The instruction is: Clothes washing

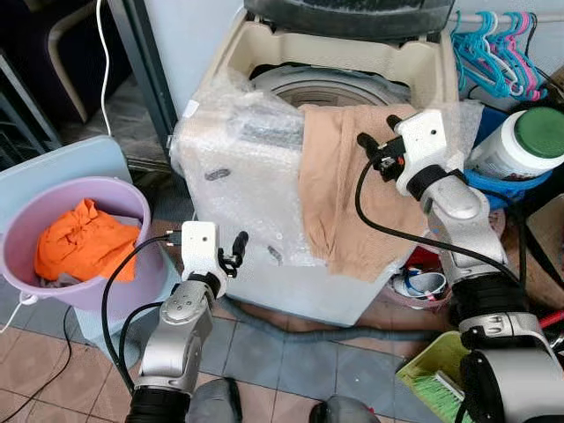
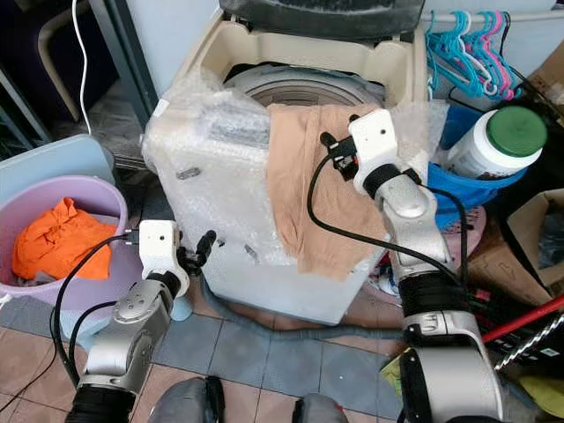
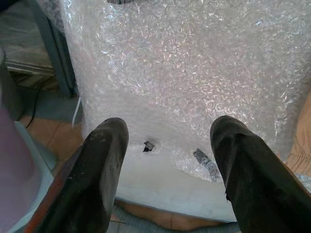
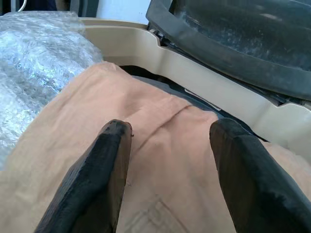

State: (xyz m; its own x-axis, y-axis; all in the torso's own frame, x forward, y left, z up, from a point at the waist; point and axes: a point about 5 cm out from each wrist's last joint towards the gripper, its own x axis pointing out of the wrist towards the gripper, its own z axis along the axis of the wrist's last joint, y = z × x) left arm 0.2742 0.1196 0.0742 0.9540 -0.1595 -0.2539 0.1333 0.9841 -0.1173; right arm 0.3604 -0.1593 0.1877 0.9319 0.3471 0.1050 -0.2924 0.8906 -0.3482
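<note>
Left eye view: top-loading washing machine (image 1: 264,220), lid up, front and top wrapped in bubble wrap (image 1: 238,176). Tan cloth (image 1: 339,189) draped over the front rim, most of it hanging down the outside, upper edge just at the drum opening. Right pincer (image 1: 374,145) raised just above the cloth near the rim. Left pincer (image 1: 236,251) low beside the machine front, gripping nothing. Purple bucket (image 1: 132,269) to the left on a pale blue stool (image 1: 79,163), holding an orange garment (image 1: 84,242).

Right eye view: same layout. White jar with green lid (image 2: 498,141) in a blue basin, teal hangers (image 2: 463,48) behind, well apart from the cloth.

Left wrist view: both fingers (image 3: 99,179) spread wide, nothing between, bubble wrap ahead.

Right wrist view: fingers (image 4: 97,179) wide apart, tan cloth directly below and between, not pinched; black lid and cream rim beyond.

Step in hand, judged: take the cloth and get it into the drum. Best to close on a bunched fold near the rim rather than a flat layer, lift clear of the rim, carry inward over the opening before releasing. Worth avoiding a snag on the bubble wrap.
</note>
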